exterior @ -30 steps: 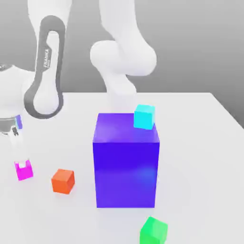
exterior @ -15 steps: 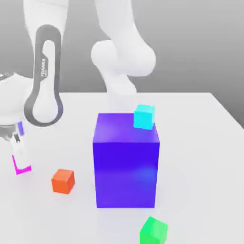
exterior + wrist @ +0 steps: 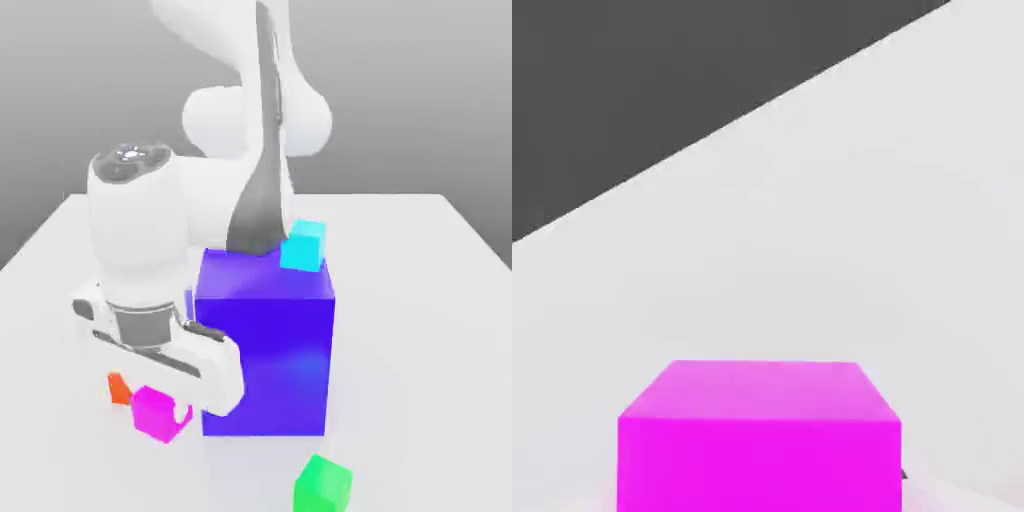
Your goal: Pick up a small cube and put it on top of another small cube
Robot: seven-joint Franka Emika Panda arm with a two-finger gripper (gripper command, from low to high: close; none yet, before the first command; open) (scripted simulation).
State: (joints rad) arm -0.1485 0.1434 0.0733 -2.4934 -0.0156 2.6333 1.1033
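The small magenta-pink cube (image 3: 157, 411) is held in my gripper (image 3: 166, 411), which is shut on it. The hand hangs low in front of the big blue-violet block (image 3: 270, 345), at that block's lower corner on the exterior view's left. The hand view has the pink cube (image 3: 757, 435) close up, with white table (image 3: 842, 230) beyond it. A small cyan cube (image 3: 303, 245) rests on the top far corner of the blue-violet block. A small orange cube (image 3: 118, 387) lies on the table, mostly hidden behind my hand. A small green cube (image 3: 322, 484) lies near the front edge.
The white arm (image 3: 240, 110) rises behind the block and the wrist (image 3: 140, 240) covers the table's middle-left part. The white table (image 3: 420, 330) stretches out to the exterior view's right of the block.
The open fingers shut on the pink cube at the exterior view's left. The hand then lifted it and swung it rightward and nearer, up to the blue-violet block, covering the orange cube.
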